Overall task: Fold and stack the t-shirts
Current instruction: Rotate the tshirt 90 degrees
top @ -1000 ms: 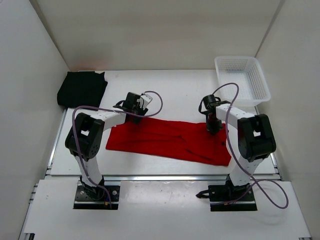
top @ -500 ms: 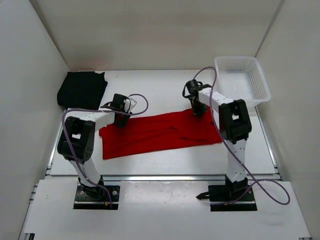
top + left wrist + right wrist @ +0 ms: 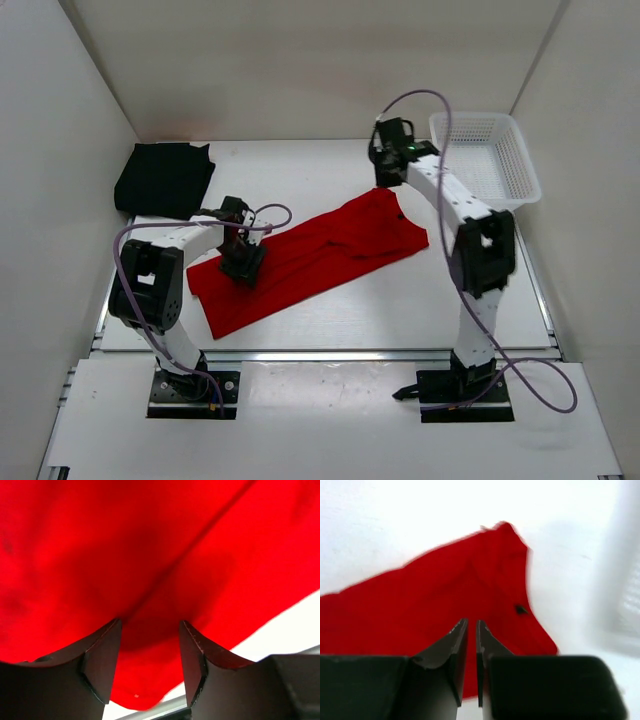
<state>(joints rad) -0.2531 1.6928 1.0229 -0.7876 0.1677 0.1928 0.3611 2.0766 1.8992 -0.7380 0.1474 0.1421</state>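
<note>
1. Red t-shirt (image 3: 320, 250) lies rumpled on the white table (image 3: 400, 310), a long band running diagonally from the near left toward the far right. Its broader end is at the near left.
2. At that near-left end, the left gripper (image 3: 243, 262) is down over the cloth. In the wrist view its two dark fingers (image 3: 100, 650) stand well apart, with red fabric filling the gap and a crease running toward it. Whether the tips press or pinch the fabric cannot be told.
3. The left arm (image 3: 150, 275) rises from its base at the near edge. It folds at the elbow, reaches right across the table, and bends its wrist back down onto the shirt.
4. Farther out, the right arm (image 3: 485, 255) stretches almost full length from its base toward the back of the table.
5. The right gripper (image 3: 386, 180) hangs just beyond the shirt's far-right tip, clear of the cloth. Its fingers (image 3: 447, 650) are parted by only a thin slit and hold nothing. From the wrist, the red fabric spreads below them, with a small dark mark near its right edge.
6. At the far left, a black t-shirt (image 3: 163, 177) rests as a folded block, well apart from the red one.
7. At the far right, a white mesh basket (image 3: 520, 185) sits just beside the right gripper.
</note>
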